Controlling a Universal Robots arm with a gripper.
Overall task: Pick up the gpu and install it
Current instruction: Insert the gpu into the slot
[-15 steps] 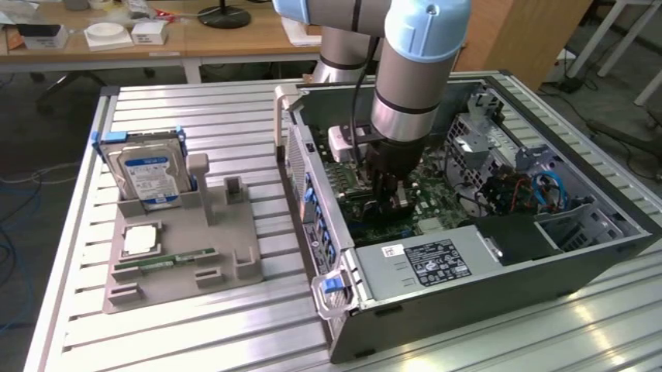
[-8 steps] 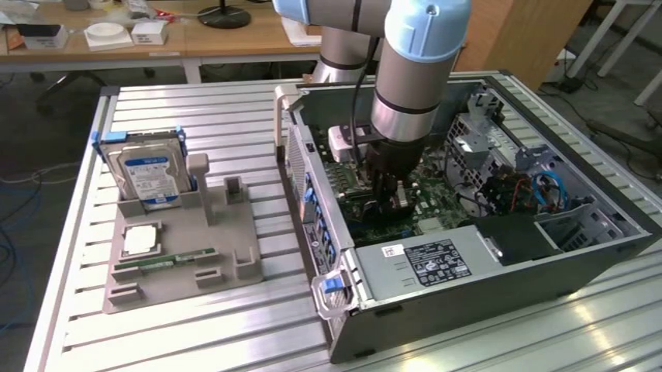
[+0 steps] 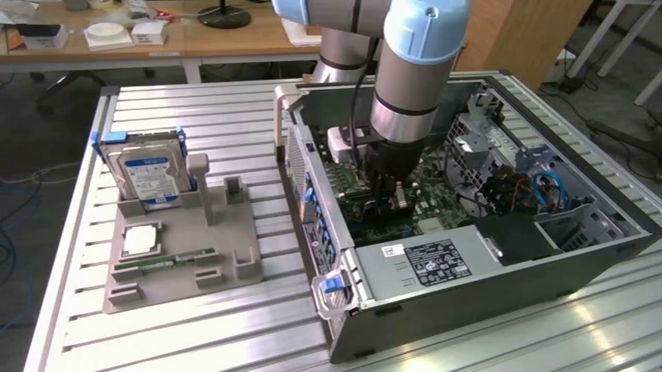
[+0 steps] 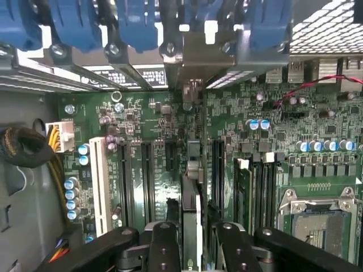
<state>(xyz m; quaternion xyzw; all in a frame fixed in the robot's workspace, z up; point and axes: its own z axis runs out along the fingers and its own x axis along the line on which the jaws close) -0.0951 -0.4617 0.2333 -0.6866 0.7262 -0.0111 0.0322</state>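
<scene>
My gripper [image 3: 387,192] reaches down inside the open computer case [image 3: 579,263], just over the green motherboard [image 4: 142,119]. The gpu [image 4: 191,218] shows edge-on in the wrist view, a thin card standing upright in a motherboard slot between my two black fingers [image 4: 164,243]. Its metal end points toward the case's rear wall under the blue latches [image 4: 136,22]. A narrow dark gap shows between the card and one finger, so the jaws stand slightly apart around it rather than pressed on it.
A grey holder tray [image 3: 181,256] at the exterior view's left carries a silver hard drive [image 3: 152,172], a small chip [image 3: 139,239] and a narrow green memory stick [image 3: 166,261]. Inside the case are the power supply [image 3: 435,263], cable bundles [image 3: 528,190] and the CPU socket [image 4: 317,221].
</scene>
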